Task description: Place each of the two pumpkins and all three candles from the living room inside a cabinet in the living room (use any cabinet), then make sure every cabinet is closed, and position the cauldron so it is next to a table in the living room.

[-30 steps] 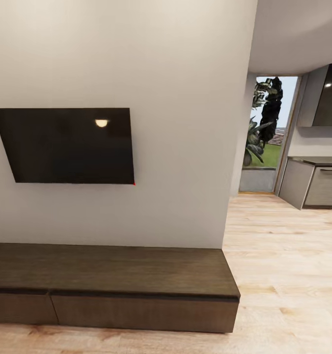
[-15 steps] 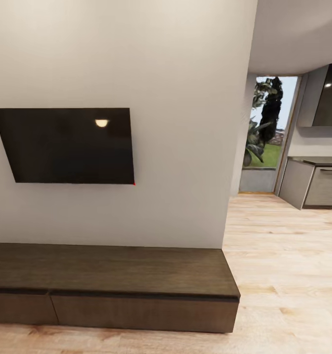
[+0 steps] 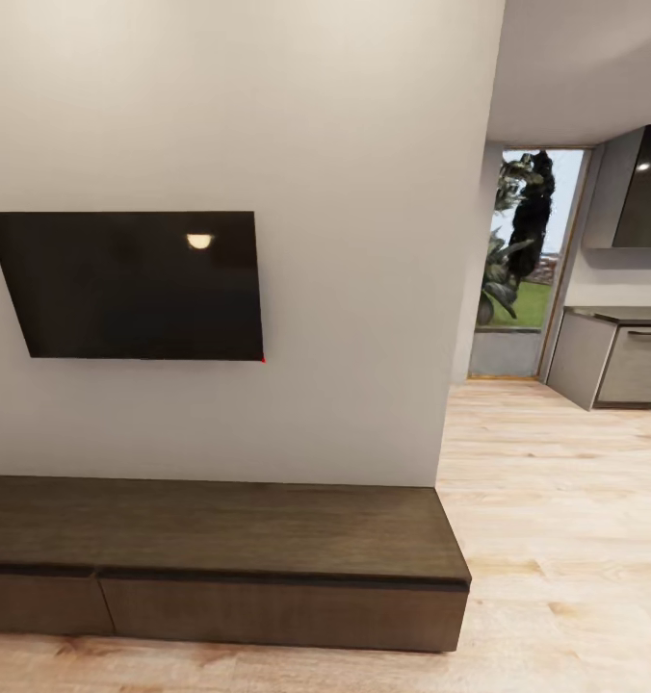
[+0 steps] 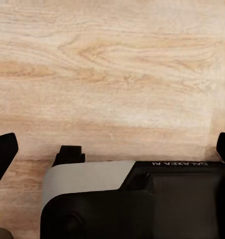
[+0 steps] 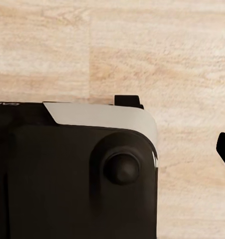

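Pale wall fills my head view, with the TV (image 3: 133, 286) at 9 o'clock. Below it, at 6 o'clock, the cabinet (image 3: 220, 563) sits shut. Both wrist cameras face floorboards (image 4: 112, 74); the left tool (image 4: 112, 149) looks spread, the right tool's state I cannot tell.

Cabinet (image 3: 220, 568) against wall (image 3: 364, 241), below television (image 3: 133, 286); kitchen units (image 3: 619, 361) far right
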Available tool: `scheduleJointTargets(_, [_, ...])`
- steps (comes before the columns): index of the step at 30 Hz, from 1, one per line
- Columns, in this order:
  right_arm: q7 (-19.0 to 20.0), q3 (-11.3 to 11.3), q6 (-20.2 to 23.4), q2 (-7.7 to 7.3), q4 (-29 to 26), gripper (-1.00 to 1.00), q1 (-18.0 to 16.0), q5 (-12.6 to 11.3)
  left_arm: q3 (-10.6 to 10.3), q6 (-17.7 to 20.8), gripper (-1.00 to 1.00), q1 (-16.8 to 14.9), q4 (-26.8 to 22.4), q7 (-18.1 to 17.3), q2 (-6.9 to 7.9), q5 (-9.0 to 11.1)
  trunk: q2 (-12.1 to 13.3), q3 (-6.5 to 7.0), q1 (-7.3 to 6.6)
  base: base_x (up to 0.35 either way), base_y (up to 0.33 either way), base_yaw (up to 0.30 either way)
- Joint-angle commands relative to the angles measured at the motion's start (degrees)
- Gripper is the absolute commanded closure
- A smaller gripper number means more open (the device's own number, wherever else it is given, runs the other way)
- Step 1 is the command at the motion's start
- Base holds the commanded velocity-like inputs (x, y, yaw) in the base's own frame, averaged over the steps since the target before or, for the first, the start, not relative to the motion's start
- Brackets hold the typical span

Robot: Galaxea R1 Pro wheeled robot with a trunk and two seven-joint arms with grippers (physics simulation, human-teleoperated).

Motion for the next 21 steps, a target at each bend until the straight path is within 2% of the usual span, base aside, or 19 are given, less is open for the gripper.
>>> scheduleJointTargets(1, [0.08, 0.01, -0.03, 0.00, -0.06, -1.00, -0.02, 0.00, 0.11, 1.27, -1.00, 0.00, -1.19, -0.10, -0.29, 0.26, -0.04, -0.07, 0.00, 0.000, 0.000, 0.000])
scheduleJointTargets(2, [0.08, 0.04, -0.04, -0.01, -0.16, -1.00, -0.02, 0.02, 0.07, 3.96, -1.00, 0.01, -4.23, -0.16, -1.23, 0.26, -0.04, -0.07, 0.00, 0.000, 0.000, 0.000])
scheduleJointTargets(3, [0.08, 0.05, -0.04, -0.01, -0.18, -1.00, -0.02, 0.03, 0.07, 4.88, -1.00, 0.01, -5.15, -0.19, -1.50, 0.26, -0.04, -0.07, 0.00, 0.000, 0.000, 0.000])
scheduleJointTargets(4, [0.09, 0.06, -0.04, -0.02, -0.23, -1.00, -0.02, 0.04, 0.05, 8.79, -1.00, 0.00, -8.90, -0.24, -2.18, 0.29, -0.04, -0.07, 0.00, 0.000, 0.000, 0.000])
scheduleJointTargets(5, [0.09, 0.07, -0.04, -0.02, -0.24, -1.00, -0.04, 0.05, 0.03, 10.61, -1.00, 0.00, -10.94, -0.27, -2.40, 0.31, -0.04, -0.07, 0.00, 0.000, 0.000, 0.000])
scheduleJointTargets(10, [0.09, 0.07, -0.04, -0.03, -0.25, -1.00, -0.05, 0.11, -0.16, 15.14, -1.00, -0.01, -16.55, -0.30, -3.38, 0.34, -0.04, -0.07, 0.00, 0.000, 0.000, 0.000])
scheduleJointTargets(11, [0.06, 0.07, -0.04, -0.03, -0.19, -1.00, -0.04, 0.13, -3.53, 18.23, -1.00, 0.01, -22.00, -0.33, -4.03, 0.45, -0.04, -0.07, 0.00, 0.000, 0.000, 0.000])
scheduleJointTargets(12, [0.05, 0.05, -0.04, -0.03, -0.20, -1.00, -0.02, 0.11, -4.38, 18.70, -1.00, 0.02, -23.25, -0.31, -4.05, 0.72, -0.04, -0.07, 0.00, 0.000, 0.000, 0.000])
scheduleJointTargets(13, [-0.19, -0.12, -0.04, -0.01, -0.24, -1.00, -0.06, -0.10, -5.93, 20.60, -1.00, -0.02, -28.01, -0.33, -4.14, 3.62, -0.04, -0.07, 0.00, 0.000, 0.000, 0.000])
scheduleJointTargets(19, [-0.60, -0.18, -0.04, 0.03, -0.25, -1.00, -0.06, -0.21, -7.13, 24.43, -1.00, -0.37, -33.97, -0.30, -4.26, 8.31, -0.04, -0.07, 0.00, 0.000, 0.000, 0.000])
scheduleJointTargets(21, [-0.61, -0.18, 0.02, 0.01, -0.27, -1.00, -0.06, -0.23, -7.64, 25.50, -1.00, -0.43, -34.76, -0.29, -4.44, 9.20, -0.04, -0.07, 0.00, 0.000, 0.000, 0.000])
